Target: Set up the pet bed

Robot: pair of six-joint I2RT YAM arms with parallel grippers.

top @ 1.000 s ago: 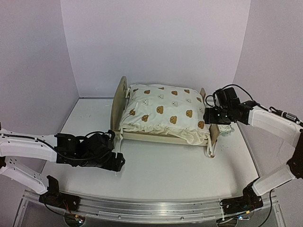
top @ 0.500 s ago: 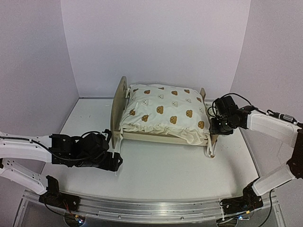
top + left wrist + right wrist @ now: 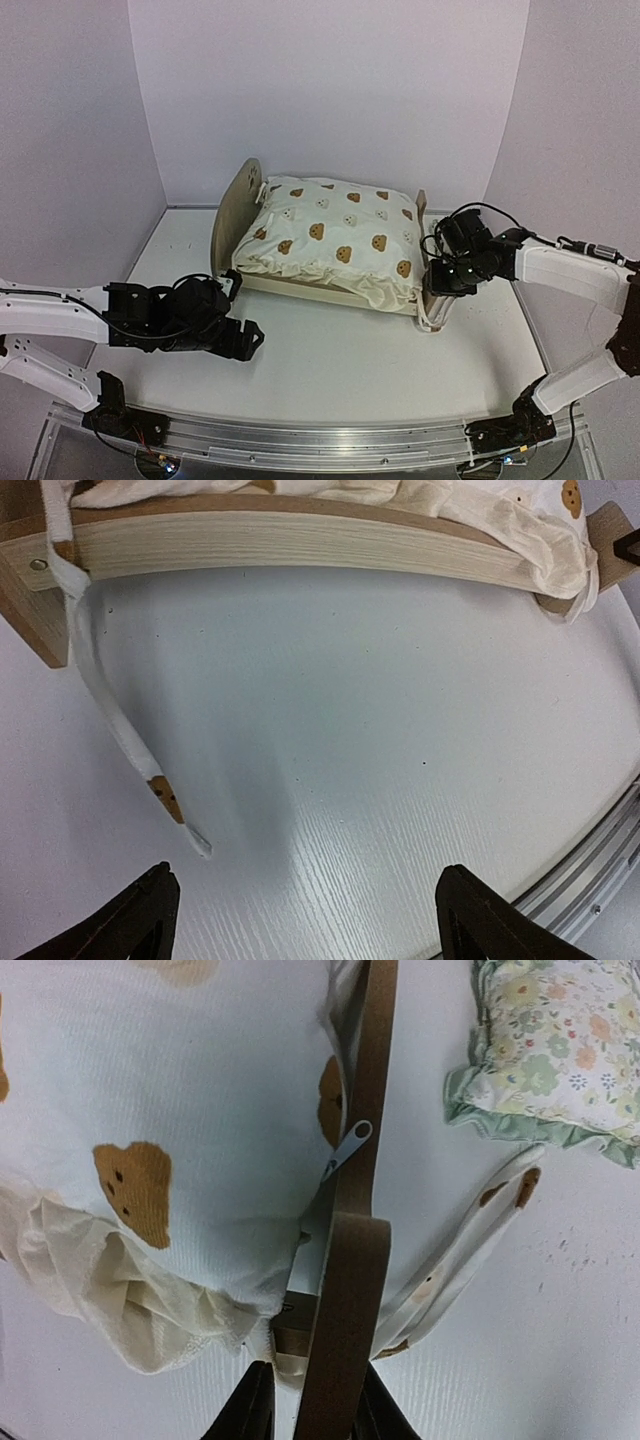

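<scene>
1. The footboard [image 3: 350,1260] of the pet bed [image 3: 300,288] is clamped between the jaws of the right gripper [image 3: 315,1405].
2. The jaws of the left gripper [image 3: 305,915] are held wide apart, low over the table [image 3: 350,360].
3. The pet bed is set mid-table and covered by a bear-print quilt [image 3: 330,230].

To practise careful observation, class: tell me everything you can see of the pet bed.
The pet bed is a small frame of light plywood, its layered edges showing. In the top view the tall rounded headboard stands at the left end, the low footboard at the right. It sits on the white table, angled to the near edge. A cream bear-print quilt covers the top, hiding any mattress; its ties hang down. The right gripper clamps the footboard.
</scene>
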